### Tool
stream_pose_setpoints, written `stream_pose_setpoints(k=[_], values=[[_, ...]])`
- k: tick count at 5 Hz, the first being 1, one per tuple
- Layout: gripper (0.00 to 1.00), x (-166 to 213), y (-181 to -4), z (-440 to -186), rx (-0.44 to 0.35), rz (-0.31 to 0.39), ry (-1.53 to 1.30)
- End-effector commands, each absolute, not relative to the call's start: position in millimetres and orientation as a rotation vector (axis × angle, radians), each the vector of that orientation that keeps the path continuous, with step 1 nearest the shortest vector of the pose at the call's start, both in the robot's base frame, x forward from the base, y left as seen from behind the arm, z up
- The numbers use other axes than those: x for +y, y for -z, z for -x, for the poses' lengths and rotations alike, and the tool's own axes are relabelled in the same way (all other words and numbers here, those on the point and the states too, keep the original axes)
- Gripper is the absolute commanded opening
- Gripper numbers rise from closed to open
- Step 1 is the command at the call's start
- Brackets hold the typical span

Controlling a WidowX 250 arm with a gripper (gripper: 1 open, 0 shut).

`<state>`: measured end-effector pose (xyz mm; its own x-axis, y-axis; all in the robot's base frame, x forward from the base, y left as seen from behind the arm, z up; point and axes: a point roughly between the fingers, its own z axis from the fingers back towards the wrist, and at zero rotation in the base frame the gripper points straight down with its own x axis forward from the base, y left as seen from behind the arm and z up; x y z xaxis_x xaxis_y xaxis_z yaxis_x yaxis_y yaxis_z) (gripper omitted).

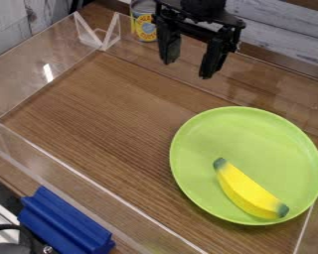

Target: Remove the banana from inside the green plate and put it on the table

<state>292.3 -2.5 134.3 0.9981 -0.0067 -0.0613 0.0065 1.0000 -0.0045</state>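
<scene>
A stubby yellow banana (249, 190) with dark tips lies in the near part of the round lime-green plate (241, 139), which rests on the right side of the brown wood-grain table (95, 109). My black gripper (190, 57) hangs at the far side of the table, above and behind the plate, well apart from the banana. Its two fingers point down with a wide gap and nothing between them.
Clear acrylic walls (43, 69) border the table on the left, back and front. A blue block (63, 226) sits outside the near left wall. A clear triangular stand (98, 32) is at the back.
</scene>
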Motion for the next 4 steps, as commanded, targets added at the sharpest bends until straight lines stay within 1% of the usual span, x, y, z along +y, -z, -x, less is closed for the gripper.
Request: stream_pose_setpoints(k=[1,2,3,4], values=[[1.0,-15,-130.7,-282,0.066,0.007,-0.023],[1.0,-42,-133.0,-261,0.036,0.011,-0.08],[1.0,-68,-134.3,-247,0.005,0.013,-0.098],[1.0,-94,-130.8,-238,-0.031,0.03,-0.145]])
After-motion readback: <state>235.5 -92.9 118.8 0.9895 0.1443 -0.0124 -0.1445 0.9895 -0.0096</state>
